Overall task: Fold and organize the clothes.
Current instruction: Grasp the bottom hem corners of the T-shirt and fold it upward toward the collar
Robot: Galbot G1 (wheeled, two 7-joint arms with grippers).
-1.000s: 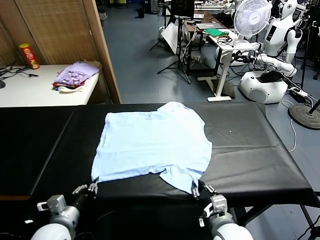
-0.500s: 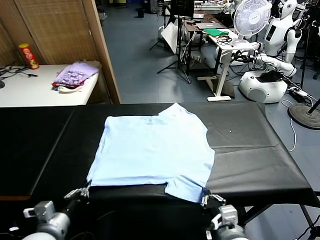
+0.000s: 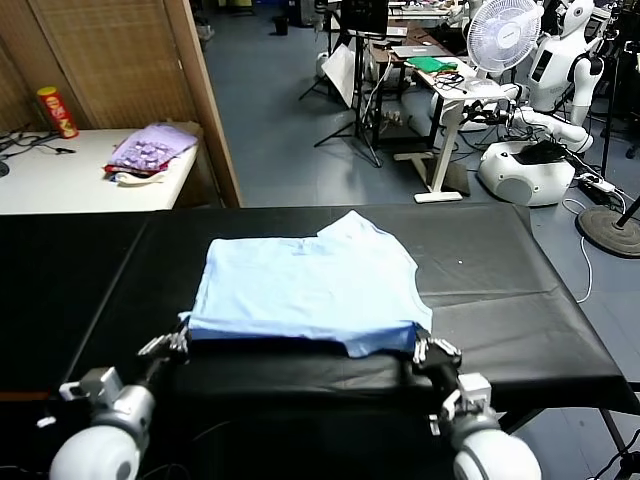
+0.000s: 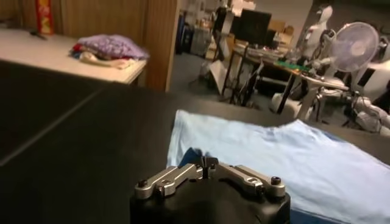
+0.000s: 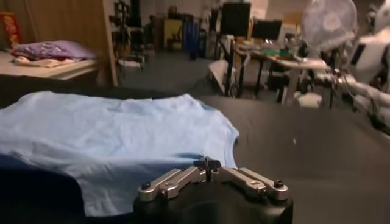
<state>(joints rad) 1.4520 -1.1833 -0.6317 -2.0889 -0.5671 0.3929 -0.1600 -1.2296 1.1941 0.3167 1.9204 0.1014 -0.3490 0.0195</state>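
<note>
Head view: both grippers, left (image 3: 178, 343) and right (image 3: 428, 350), pinched on T-shirt (image 3: 300, 280) near hem corner and near sleeve respectively, shirt body toward 12, long axis 9–3.

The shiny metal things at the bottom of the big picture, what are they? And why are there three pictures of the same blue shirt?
Those metal things are a robot's two hands, called grippers. The big picture comes from a camera on the robot's head, looking down at a black table. The left gripper and the right gripper are both pinched shut, each on a near corner of the light-blue T-shirt, lifting its near edge off the table so a shadow shows beneath. The other two pictures come from little cameras on the robot's wrists, so each looks past its own gripper at the shirt: the left gripper and the right gripper. On a white table off to the side are a purple cloth pile and a red can. Nobody is touching those.
</note>
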